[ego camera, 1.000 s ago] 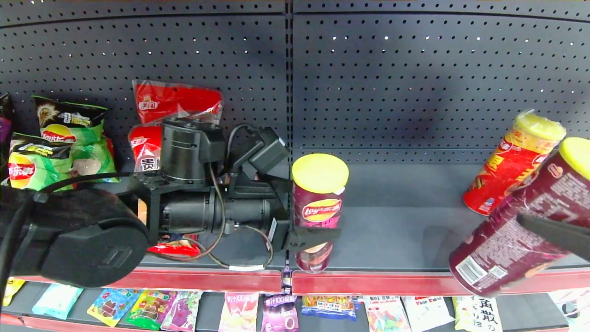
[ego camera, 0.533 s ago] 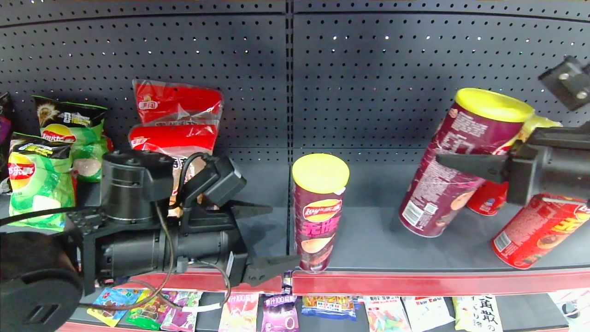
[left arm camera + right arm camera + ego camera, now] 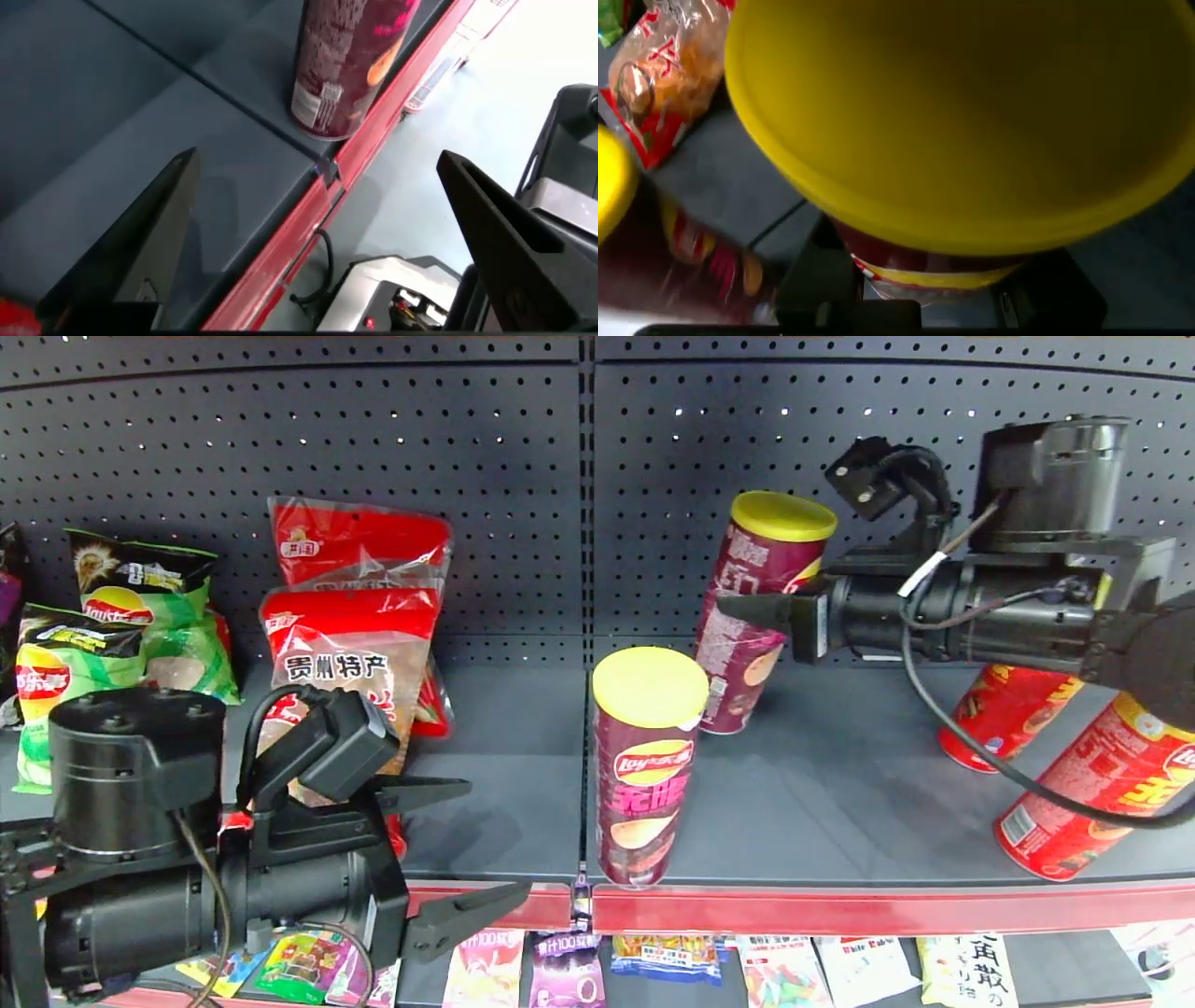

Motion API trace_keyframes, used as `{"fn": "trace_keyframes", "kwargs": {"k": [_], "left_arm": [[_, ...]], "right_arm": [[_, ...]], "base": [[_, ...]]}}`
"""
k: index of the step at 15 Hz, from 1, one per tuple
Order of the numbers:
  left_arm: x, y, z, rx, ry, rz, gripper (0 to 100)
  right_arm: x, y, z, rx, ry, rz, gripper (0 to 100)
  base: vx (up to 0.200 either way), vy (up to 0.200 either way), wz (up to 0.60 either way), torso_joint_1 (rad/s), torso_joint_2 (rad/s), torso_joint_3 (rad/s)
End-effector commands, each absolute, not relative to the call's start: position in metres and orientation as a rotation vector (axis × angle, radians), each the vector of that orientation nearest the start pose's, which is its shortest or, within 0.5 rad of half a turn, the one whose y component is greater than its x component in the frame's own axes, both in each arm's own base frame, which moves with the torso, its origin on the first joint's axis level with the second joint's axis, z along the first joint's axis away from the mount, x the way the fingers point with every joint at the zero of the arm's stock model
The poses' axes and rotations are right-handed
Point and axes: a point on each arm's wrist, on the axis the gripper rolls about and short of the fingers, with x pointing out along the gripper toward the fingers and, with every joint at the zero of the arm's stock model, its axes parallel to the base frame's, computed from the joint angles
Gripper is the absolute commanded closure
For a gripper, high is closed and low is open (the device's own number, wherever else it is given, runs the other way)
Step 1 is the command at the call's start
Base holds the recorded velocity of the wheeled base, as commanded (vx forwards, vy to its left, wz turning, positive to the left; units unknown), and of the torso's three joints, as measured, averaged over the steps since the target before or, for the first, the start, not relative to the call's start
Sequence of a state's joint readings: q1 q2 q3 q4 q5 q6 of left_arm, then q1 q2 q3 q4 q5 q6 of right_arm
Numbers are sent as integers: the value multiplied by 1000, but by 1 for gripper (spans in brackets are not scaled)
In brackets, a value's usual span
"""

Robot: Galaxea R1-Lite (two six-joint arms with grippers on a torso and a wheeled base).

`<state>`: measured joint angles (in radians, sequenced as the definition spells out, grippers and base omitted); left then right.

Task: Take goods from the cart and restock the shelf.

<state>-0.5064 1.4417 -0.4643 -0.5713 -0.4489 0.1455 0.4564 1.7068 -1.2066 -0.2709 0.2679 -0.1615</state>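
**Spotter:** Where's the can?

**Op:** My right jaws are clamped around the middle of the maroon cardboard chip can with the yellow lid (image 3: 752,658). It's tilted, lid leaning right, at the back of the dark grey metal shelf (image 3: 840,803), just behind the matching upright can (image 3: 646,775).

**Spotter:** And the left?

**Op:** My left jaws gape wide, holding nothing, near the shelf's front edge. I'd stand the held can upright first, then lower it flat before letting go, keeping it off the front can.
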Motion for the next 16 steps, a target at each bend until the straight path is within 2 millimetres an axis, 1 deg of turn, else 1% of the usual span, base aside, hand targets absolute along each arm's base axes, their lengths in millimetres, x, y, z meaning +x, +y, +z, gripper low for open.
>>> {"fn": "trace_keyframes", "kwargs": {"k": [1,2,5,10,16], "left_arm": [[175,-104,158,138,335,-957,0],[175,-101,159,134,330,-946,0],[176,-100,160,133,325,-940,0],[177,-100,160,131,326,-940,0],[178,-101,160,131,326,-940,0]], "right_arm": [[314,177,236,-186,219,780,100],[316,184,233,-188,222,796,100],[321,198,229,-197,221,823,100],[326,204,218,-201,247,832,100],[328,211,211,-206,264,848,100]], "base": [[0,0,0,0,0,0],[0,0,0,0,0,0],[0,0,0,0,0,0],[0,0,0,0,0,0],[0,0,0,0,0,0]]}}
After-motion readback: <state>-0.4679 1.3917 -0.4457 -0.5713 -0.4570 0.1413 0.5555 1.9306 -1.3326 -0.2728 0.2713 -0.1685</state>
